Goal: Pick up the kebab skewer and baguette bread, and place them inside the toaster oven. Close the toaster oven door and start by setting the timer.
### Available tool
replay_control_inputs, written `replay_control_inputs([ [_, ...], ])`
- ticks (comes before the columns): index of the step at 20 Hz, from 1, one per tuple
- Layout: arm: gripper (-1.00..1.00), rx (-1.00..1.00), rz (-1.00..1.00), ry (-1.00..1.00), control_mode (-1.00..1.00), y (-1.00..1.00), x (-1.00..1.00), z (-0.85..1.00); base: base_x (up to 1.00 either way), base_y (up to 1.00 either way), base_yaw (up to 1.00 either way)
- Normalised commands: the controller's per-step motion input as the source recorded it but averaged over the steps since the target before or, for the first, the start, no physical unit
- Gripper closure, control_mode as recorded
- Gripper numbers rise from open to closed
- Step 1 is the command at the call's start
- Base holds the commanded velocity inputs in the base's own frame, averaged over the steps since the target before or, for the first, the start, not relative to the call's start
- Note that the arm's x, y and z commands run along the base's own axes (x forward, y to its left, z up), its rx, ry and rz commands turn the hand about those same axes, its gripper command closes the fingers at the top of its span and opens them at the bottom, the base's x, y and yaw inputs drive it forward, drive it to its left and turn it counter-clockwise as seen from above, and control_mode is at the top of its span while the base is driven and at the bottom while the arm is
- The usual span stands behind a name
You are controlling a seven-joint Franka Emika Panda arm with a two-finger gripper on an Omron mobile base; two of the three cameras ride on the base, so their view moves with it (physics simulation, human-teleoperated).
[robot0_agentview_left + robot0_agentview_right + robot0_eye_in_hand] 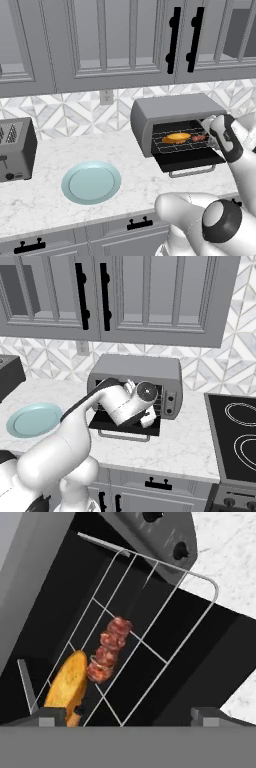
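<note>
I am holding my white arm out toward the grey metal toaster oven, which is sitting on the white marble worktop against the patterned tile wall. Its dark glass door with a silver bar handle is hanging open, folded down flat in front of the dark cavity. My end effector is hovering just in front of that cavity with its two dark finger tips spread wide apart, gripping nothing.

On the wire rack inside the oven, the short golden-orange baguette bread is lying beside the thin kebab skewer threaded with reddish-brown meat chunks. The two are lying close together, the skewer's lowest chunk just beside the loaf; I cannot tell whether they are touching. In the left base view, the loaf is lying to the left and the skewer to the right.

A round pale-blue plate is resting on the worktop well to the left of the oven. A grey slot toaster is standing farther left. A black stovetop is lying to the oven's right.
</note>
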Motion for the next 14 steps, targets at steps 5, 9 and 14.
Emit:
replay_control_inputs([
  [5, -1.0, -0.22, 0.36, -0.13, -1.0, 0.12, 0.0, 0.0, 0.0, 0.0, 0.0],
  [9, -1.0, -0.3, 0.22, -0.21, -1.0, 0.03, -0.05, -0.17, 0.0, 0.0, 0.0],
  [14, -1.0, -0.28, 0.09, -0.3, -1.0, 0.0, -0.23, -0.44, 0.0, 0.0, 0.0],
])
